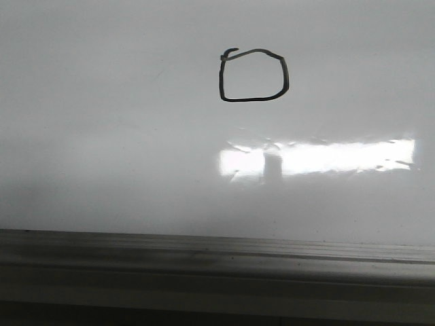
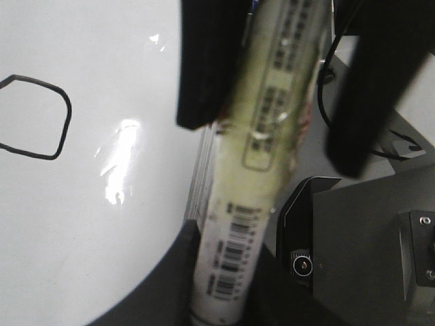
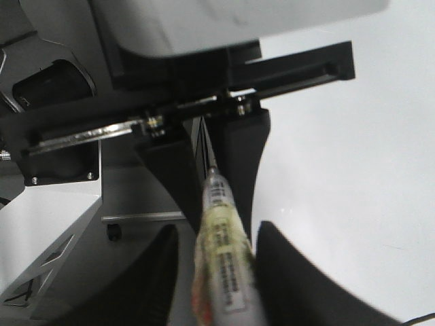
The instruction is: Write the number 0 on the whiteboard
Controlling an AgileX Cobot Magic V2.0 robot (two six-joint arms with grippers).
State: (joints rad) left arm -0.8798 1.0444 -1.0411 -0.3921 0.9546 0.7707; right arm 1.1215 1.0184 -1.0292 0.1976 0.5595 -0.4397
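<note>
Black marker line forms the number 0, a closed boxy loop with a small hook at its upper-left corner, high and near the middle of the whiteboard in the front view. We judge the writing done, and the grippers are already off the board. In the left wrist view the loop lies off to one side of the left gripper, well apart from it, on open white surface. That gripper's 2 dark fingers pinch a yellowish marker with a barcode label, its long axis running along the fingers. The right gripper also closes around the same marker. Below the glossy surface, with its bright glare, runs the grey frame strip. No arm shows in the front view.
</note>
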